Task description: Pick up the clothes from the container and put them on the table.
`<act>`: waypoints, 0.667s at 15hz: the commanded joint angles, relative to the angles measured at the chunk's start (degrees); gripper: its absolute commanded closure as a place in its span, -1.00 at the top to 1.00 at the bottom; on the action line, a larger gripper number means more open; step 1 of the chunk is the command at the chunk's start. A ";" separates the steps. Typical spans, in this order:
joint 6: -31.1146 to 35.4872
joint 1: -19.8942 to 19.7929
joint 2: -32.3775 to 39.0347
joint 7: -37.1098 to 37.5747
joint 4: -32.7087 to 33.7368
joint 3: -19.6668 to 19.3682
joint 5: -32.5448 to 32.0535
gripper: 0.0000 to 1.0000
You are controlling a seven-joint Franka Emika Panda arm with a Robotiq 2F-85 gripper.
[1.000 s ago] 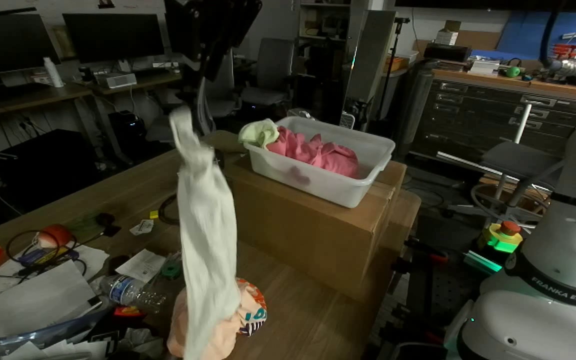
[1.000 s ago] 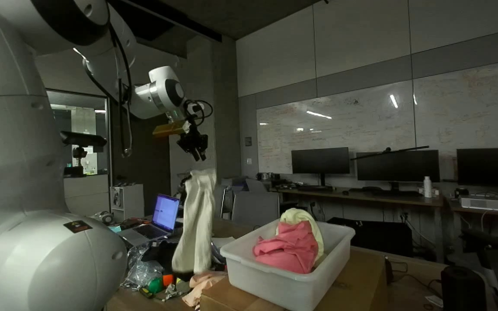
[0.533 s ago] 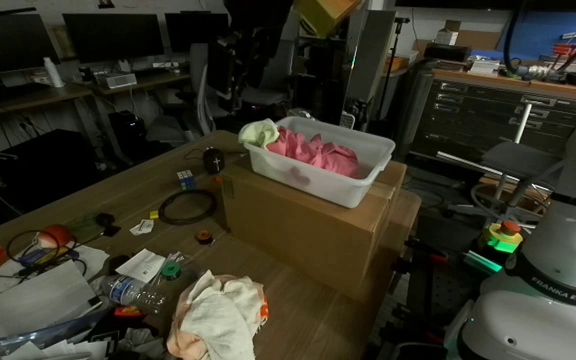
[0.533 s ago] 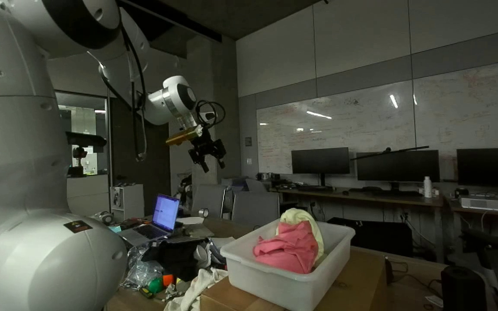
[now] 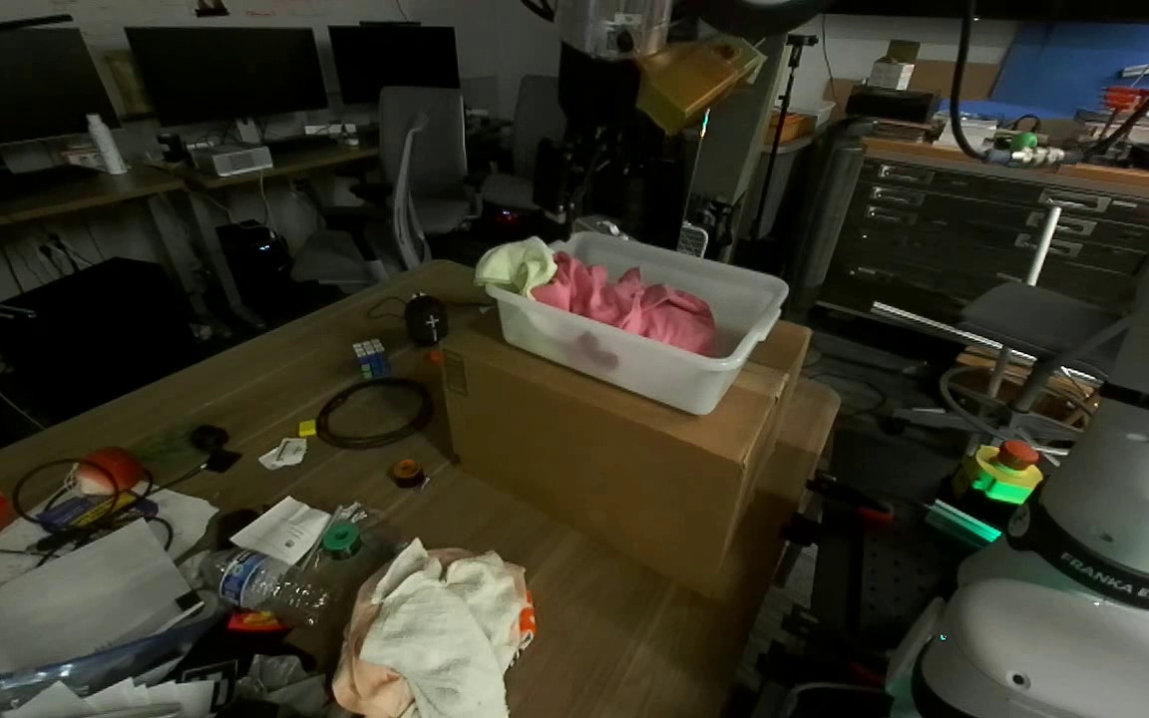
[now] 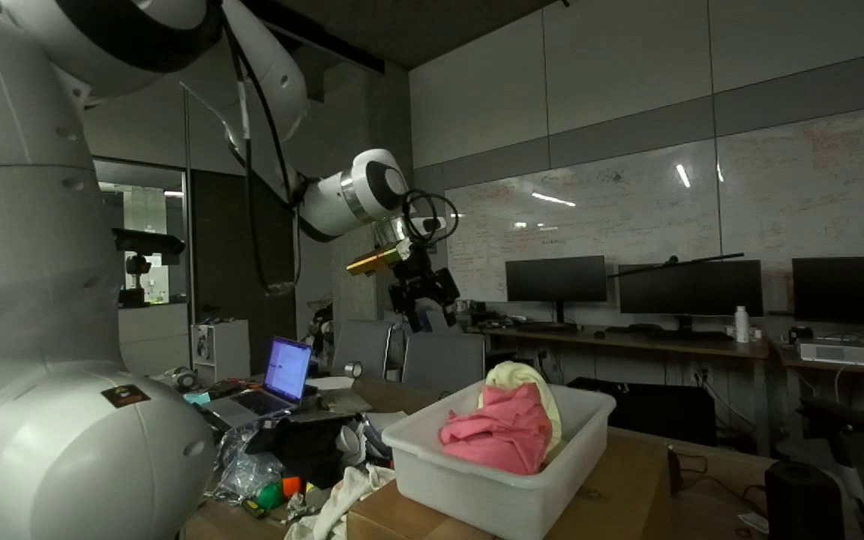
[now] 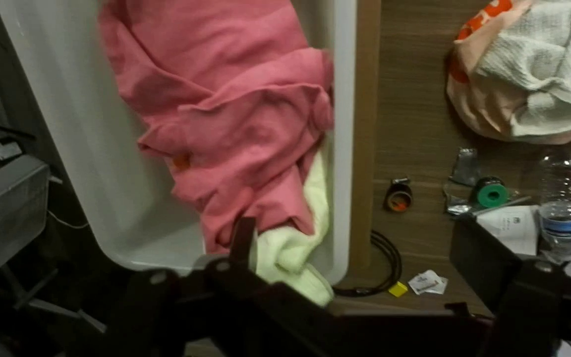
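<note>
A pink cloth (image 5: pixel 624 299) and a pale green cloth (image 5: pixel 515 264) lie bunched in the white container (image 5: pixel 654 374), the green one draped over its rim at one end. On the table (image 5: pixel 614 618) a cream cloth (image 5: pixel 445 628) rests in a heap over a peach cloth (image 5: pixel 370 688) with orange print. My gripper (image 6: pixel 432 321) hangs in the air above and beyond the container in that exterior view. Its jaws stand wide apart with nothing between them. Seen from the wrist, the gripper (image 7: pixel 355 228) has one of its fingers (image 7: pixel 242 240) over the green cloth's end.
Under the container stands a cardboard box (image 5: pixel 594 469). Around the heap lie a plastic bottle (image 5: pixel 265 583), a tape roll (image 5: pixel 408 473), a black cable coil (image 5: pixel 375 444) and papers (image 5: pixel 66 588). A laptop (image 6: pixel 286 367) sits farther off.
The cream cloth, in the air just below my gripper a second ago, has dropped onto the peach cloth. The jaws have opened wide, and the arm has swung over toward the container and lower.
</note>
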 commanded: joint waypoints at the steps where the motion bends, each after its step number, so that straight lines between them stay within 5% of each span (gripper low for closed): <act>1: 2.44 -1.73 -0.23 -6.20 -2.73 -4.88 4.23 1.00; 10: 5.42 -3.74 4.65 -21.45 -5.90 -12.93 20.05 1.00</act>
